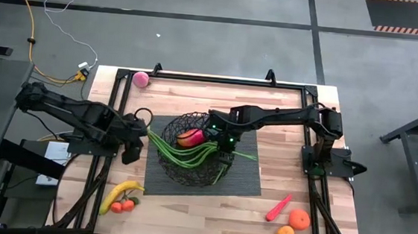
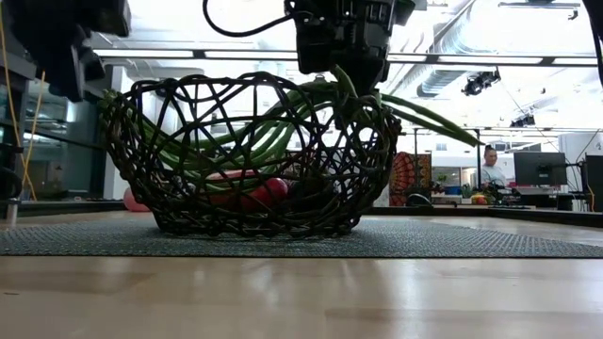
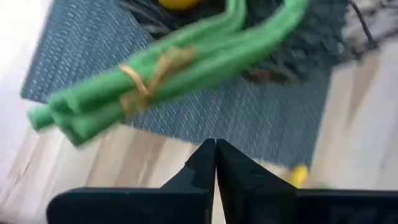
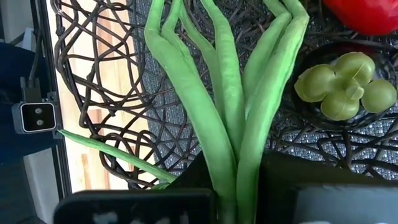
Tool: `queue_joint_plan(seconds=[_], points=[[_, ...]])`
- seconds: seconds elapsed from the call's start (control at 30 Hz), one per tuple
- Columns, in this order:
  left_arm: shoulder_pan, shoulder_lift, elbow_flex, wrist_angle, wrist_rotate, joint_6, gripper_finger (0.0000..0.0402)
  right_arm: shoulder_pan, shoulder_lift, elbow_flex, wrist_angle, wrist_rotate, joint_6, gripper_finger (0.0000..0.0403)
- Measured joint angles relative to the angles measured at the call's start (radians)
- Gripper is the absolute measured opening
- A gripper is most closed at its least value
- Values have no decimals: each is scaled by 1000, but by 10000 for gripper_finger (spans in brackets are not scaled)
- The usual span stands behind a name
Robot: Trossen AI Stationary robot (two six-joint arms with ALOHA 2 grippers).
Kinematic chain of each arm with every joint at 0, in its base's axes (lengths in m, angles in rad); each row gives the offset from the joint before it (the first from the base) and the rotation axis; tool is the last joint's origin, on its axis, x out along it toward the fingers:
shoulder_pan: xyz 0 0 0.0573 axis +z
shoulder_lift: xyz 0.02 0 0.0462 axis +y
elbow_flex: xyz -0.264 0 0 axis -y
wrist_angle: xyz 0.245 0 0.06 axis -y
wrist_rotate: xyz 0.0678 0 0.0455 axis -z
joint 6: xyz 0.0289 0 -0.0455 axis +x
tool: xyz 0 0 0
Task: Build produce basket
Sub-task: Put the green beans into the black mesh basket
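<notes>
The right gripper [image 1: 224, 142] is hanging over the basket [image 1: 189, 177], its fingers clamping the long green beans [image 1: 184, 154] that are trailing away from it across the bowl and over the rim. Just beyond its fingers, a red-orange mango [image 1: 189, 137] is lying inside. Past the beans' bundled ends, the left gripper [image 1: 133, 150] is moving beside the basket, fingers pressed together and holding nothing.

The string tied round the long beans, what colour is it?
Yellowish tan, wound round the green beans near their cut ends. The left wrist view shows it best.
</notes>
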Motion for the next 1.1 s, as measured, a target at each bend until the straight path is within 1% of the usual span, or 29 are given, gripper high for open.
queue_joint_plan(seconds=[0.07,0.17,0.27,0.4,0.57,0.7,0.8,0.93,1.1], points=[[18,11,-17,33,-22,-9,1,0,0,0,1,0,0,0],[50,22,-25,39,-58,-3,1,0,0,0,7,0,0,0],[93,30,-26,48,-66,23,0,0,0,0,12,0,7,0],[151,35,-25,136,-65,75,0,0,0,0,12,-1,32,0],[217,44,-25,256,-27,122,0,3,0,0,12,-1,35,0],[254,94,-25,306,24,172,0,5,1,0,13,-1,53,0],[268,157,-25,336,61,200,0,6,1,0,14,-2,56,0],[270,231,-25,409,77,207,0,9,1,0,18,-8,84,0],[270,277,-25,488,92,219,0,29,1,0,22,-30,122,0]])
